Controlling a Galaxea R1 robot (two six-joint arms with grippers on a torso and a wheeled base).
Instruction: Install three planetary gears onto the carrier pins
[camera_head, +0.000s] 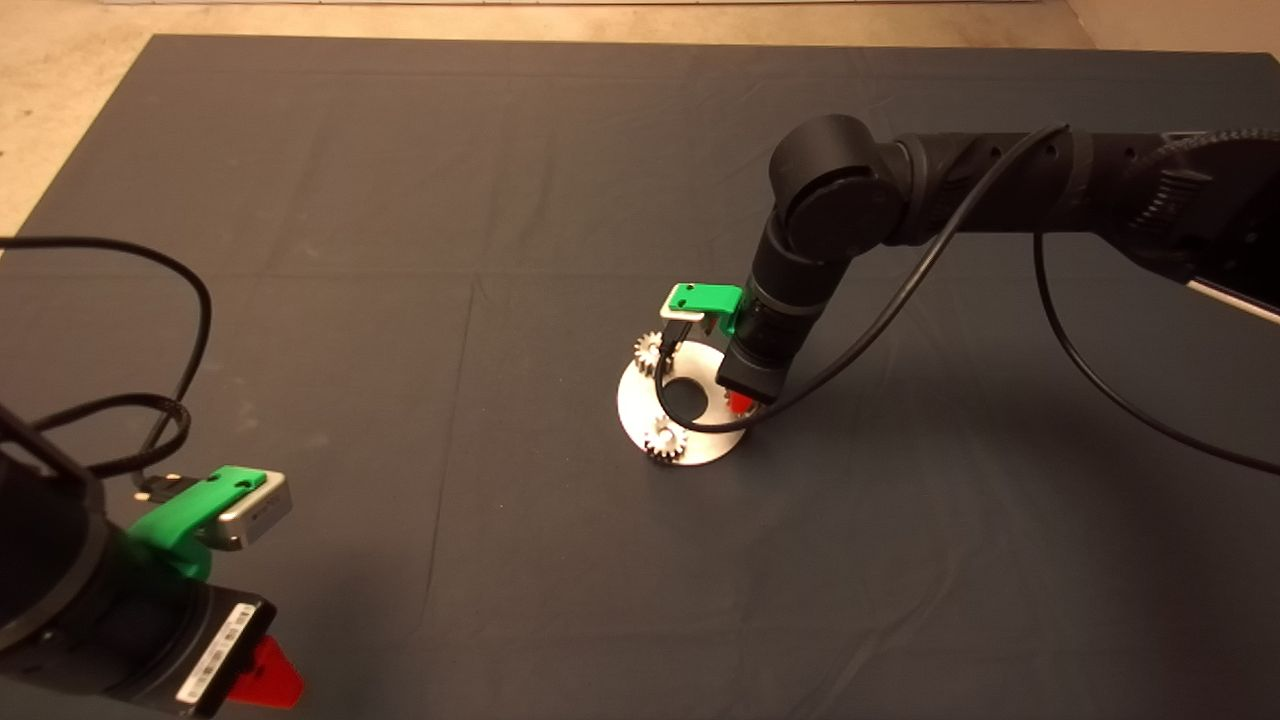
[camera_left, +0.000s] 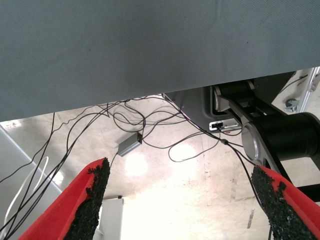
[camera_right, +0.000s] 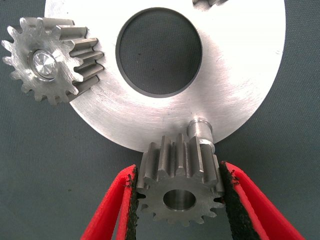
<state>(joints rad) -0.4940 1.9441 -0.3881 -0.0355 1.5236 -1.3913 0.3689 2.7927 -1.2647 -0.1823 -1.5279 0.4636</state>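
On the dark worktop (camera_head: 400, 300), your right tool (camera_right: 180, 200) squeezes the last gear (camera_right: 179, 186) just beside the bare pin (camera_right: 201, 131). Off-centre, it could jam. The left tool (camera_left: 182, 205) waits, spread apart.

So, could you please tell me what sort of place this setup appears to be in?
Probably a robotics lab bench: a dark mat over a table, a bare pale floor strewn with loose cables, and a metal disc with gears being assembled.

Spread red fingers (camera_left: 95, 187), mat edge (camera_left: 150, 50), floor cables (camera_left: 150, 120)
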